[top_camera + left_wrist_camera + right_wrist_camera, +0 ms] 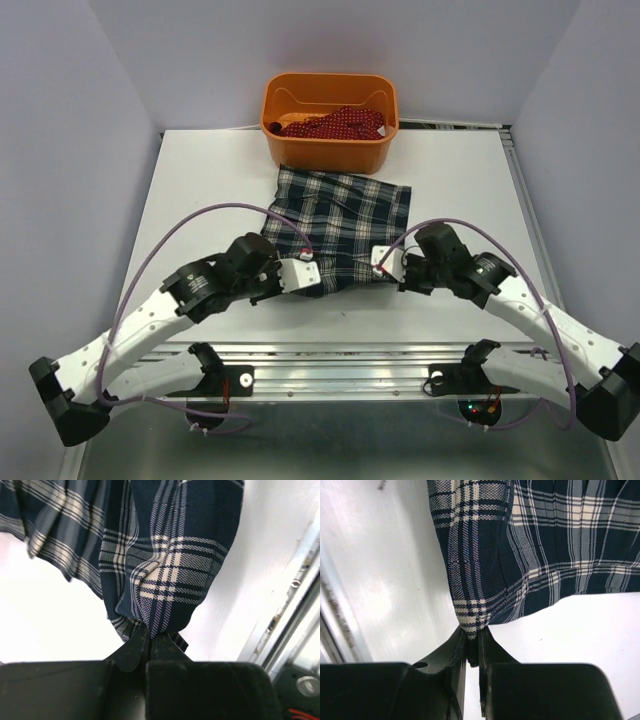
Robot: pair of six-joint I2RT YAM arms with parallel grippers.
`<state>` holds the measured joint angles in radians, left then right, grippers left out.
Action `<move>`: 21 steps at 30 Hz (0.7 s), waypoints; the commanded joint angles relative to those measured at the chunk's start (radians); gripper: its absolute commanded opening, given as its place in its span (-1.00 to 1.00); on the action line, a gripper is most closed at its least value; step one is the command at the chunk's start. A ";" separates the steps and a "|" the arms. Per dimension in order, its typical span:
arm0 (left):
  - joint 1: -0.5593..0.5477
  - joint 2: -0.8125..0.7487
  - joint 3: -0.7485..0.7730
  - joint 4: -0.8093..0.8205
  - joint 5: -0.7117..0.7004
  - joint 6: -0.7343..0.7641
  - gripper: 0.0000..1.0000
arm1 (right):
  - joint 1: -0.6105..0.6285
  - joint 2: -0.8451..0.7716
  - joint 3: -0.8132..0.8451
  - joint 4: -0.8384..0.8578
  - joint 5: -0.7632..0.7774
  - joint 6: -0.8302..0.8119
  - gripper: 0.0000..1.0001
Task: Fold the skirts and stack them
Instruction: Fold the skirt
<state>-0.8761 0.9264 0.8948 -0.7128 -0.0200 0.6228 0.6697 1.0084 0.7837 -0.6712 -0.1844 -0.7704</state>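
- We see our left pincer (149,640) clamped on the near left corner of the tartan skirt (340,220).
- Our right pincer (473,639) pinches its near right corner.

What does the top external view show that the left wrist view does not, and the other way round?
Only the top external view shows the orange plastic tub at the table's far edge with the red dotted cloth skirt inside it, and the right gripper at the near right corner of the pleated navy-and-white tartan cloth skirt. Only the left wrist view shows, close up, the left gripper pinched shut on a bunched corner of that cloth. Both show the tartan skirt, the left gripper and the white table.
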 commanded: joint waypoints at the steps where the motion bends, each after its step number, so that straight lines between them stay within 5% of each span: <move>1: -0.001 -0.095 0.129 -0.158 0.115 0.046 -1.00 | 0.007 -0.076 0.113 -0.195 -0.131 -0.004 -0.99; 11: 0.028 -0.097 0.458 -0.350 0.201 -0.009 -1.00 | 0.007 -0.110 0.325 -0.366 -0.279 0.143 -0.99; 17: 0.061 -0.037 0.348 -0.186 0.034 -0.017 -1.00 | 0.007 -0.061 0.247 -0.277 -0.193 0.163 -0.99; 21: 0.225 0.026 0.314 -0.013 0.060 0.052 -1.00 | -0.051 0.001 0.249 -0.248 -0.223 0.148 -0.99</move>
<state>-0.7536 0.8925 1.2304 -0.9184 0.0700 0.6220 0.6670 0.9867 1.0283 -0.9779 -0.4000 -0.6338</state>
